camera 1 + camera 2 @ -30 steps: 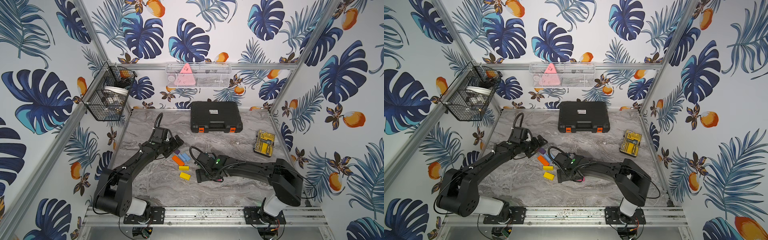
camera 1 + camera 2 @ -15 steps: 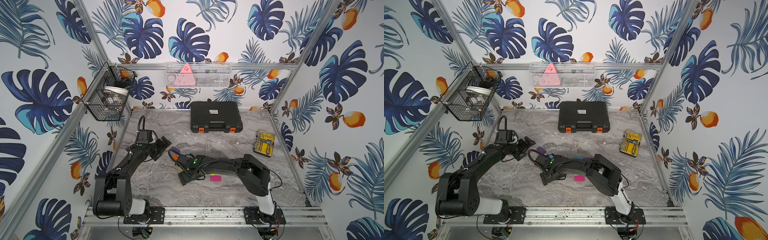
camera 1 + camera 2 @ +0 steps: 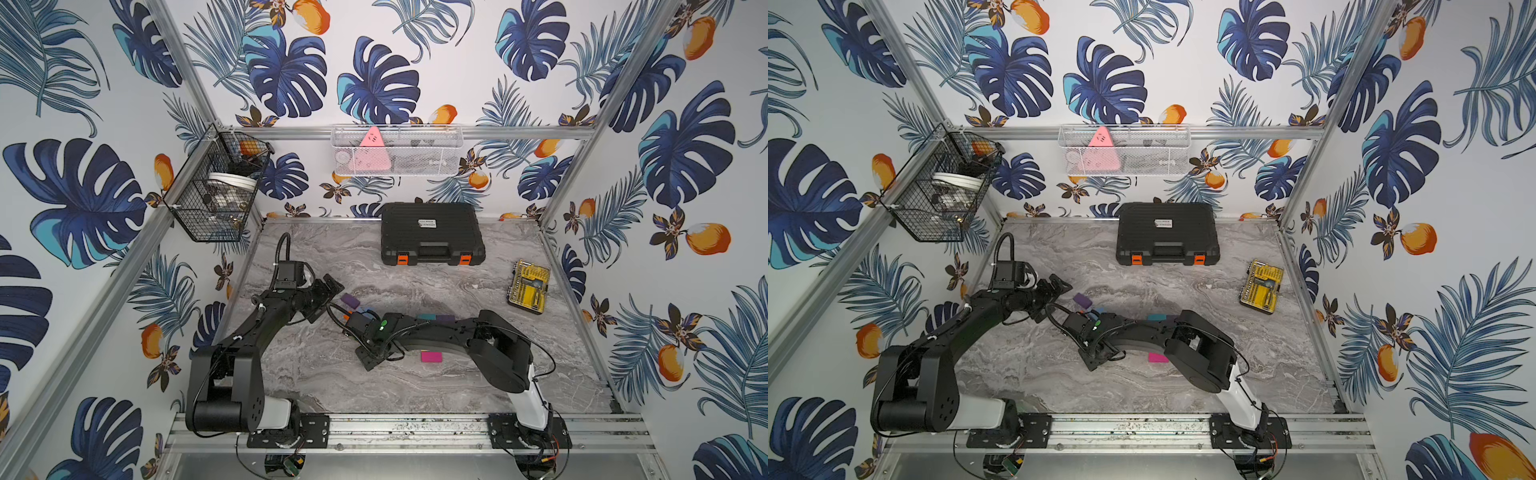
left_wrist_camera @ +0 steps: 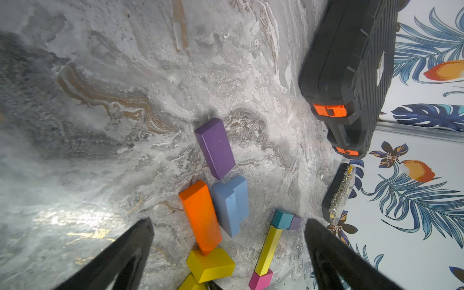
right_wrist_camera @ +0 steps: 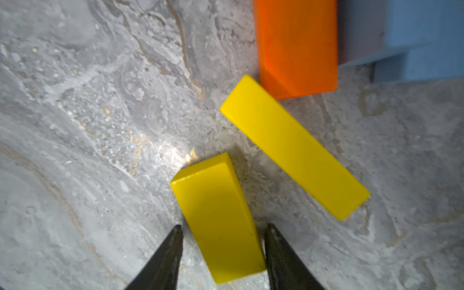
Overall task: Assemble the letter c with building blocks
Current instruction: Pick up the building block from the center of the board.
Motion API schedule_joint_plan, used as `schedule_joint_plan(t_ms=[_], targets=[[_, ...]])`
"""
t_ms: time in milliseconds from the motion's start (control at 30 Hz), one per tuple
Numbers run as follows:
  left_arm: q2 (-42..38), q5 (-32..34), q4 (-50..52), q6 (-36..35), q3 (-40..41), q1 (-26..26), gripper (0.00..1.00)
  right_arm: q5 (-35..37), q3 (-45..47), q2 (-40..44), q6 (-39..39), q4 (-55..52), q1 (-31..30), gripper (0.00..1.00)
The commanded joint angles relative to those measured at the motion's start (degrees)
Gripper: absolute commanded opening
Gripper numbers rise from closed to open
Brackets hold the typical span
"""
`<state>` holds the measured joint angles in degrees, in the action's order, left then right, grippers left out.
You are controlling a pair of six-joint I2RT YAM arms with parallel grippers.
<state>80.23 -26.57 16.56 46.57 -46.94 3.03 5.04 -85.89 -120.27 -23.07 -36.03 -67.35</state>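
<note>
Left hand [image 4: 228,221] stood spread wide. Right hand [image 5: 222,226] straddled a short yellow block [image 5: 218,213]; whether it pinched was unclear.

Looks like a robot test cell in a lab rather than a home or shop. Boxed in on three sides by leaf-and-fruit wallpaper [image 3: 374,83], with bare aluminium frame [image 3: 519,132] showing at the corners and across the back. Floored by a marble-print table [image 3: 415,395] filling the middle of both top views. Equipped with a left arm [image 3: 257,324] and a right arm [image 3: 440,332], both black, bolted to a metal rail [image 3: 415,424] along the lower edge. Hung at upper left with a black wire basket [image 3: 208,208], at upper centre with a white mesh basket [image 3: 415,162]. Dotted with props: tool case [image 3: 432,237] at the back, bit case [image 3: 528,286] at right, coloured blocks [image 3: 350,300] mid-table.
</note>
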Motion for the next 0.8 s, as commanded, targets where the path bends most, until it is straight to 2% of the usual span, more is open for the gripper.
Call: schedule_joint_plan(t_ms=[0,167,333,500,667,767], targets=[[-0.5,-0.5,-1.0,0.4,0.0,0.0,0.99,-2.4,1.0,0.5,0.3,-1.8,-0.7,0.42],[-0.9,-0.8,-0.9,0.5,0.0,0.0,0.99,-2.5,3.6,3.5,-1.3,-1.2,-1.3,0.32],[-1.7,-1.3,-0.7,0.4,0.0,0.1,0.99,-2.4,9.2,10.8,-5.1,0.0,-1.4,0.29],[-2.1,-2.7,-1.9,1.4,0.5,0.0,0.99,2.8,15.7,19.8,-11.2,-1.7,0.0,0.28],[-2.0,-3.1,-2.0,1.7,0.4,-1.7,0.99,5.8,25.5,30.5,-19.4,-3.4,8.2,0.28],[-1.9,-2.2,-1.9,1.9,-0.3,-5.5,0.99,6.0,31.8,37.7,-22.9,-3.0,15.0,0.28]])
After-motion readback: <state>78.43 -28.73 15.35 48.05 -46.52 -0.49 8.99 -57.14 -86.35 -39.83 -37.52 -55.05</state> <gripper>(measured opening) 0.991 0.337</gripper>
